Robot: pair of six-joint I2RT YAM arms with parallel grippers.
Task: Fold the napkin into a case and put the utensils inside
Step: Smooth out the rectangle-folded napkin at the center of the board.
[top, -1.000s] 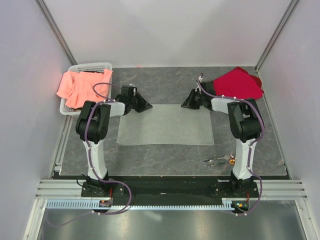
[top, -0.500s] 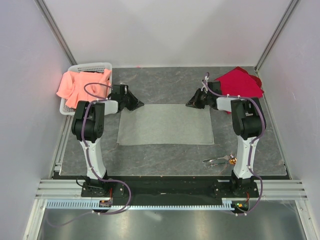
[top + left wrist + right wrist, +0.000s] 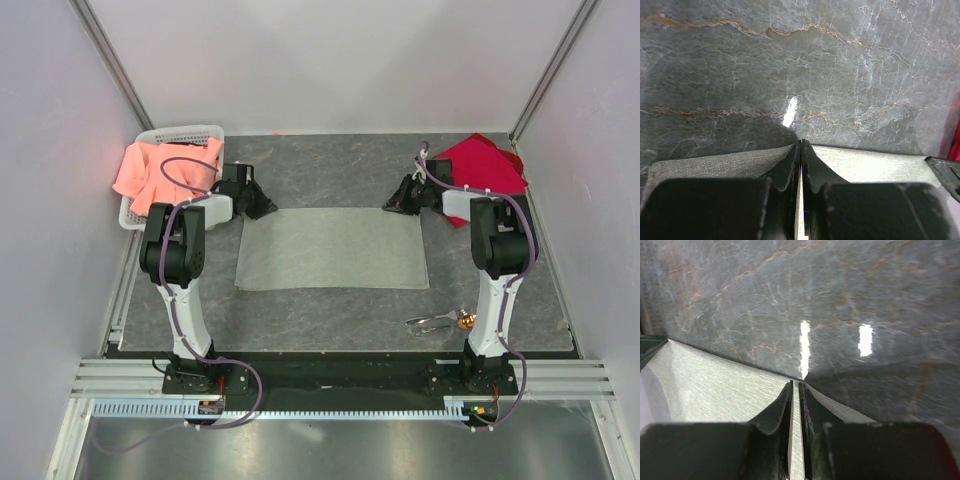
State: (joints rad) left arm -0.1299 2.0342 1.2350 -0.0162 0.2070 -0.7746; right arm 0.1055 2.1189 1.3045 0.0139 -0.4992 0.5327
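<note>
Grey marbled table (image 3: pixel 330 165) carries the napkin (image 3: pixel 330 250), spread flat. At its far edge are the left gripper (image 3: pixel 262 207) and the right gripper (image 3: pixel 398 206), jaws closed. Beside the right arm's base lie the utensils (image 3: pixel 440 321).

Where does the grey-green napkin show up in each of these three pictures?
Top view: napkin lies flat in the middle of the picture.
Left wrist: napkin is a strip across the lower part.
Right wrist: napkin fills the lower left.
Shared landmark: the marbled grey mat.
</note>
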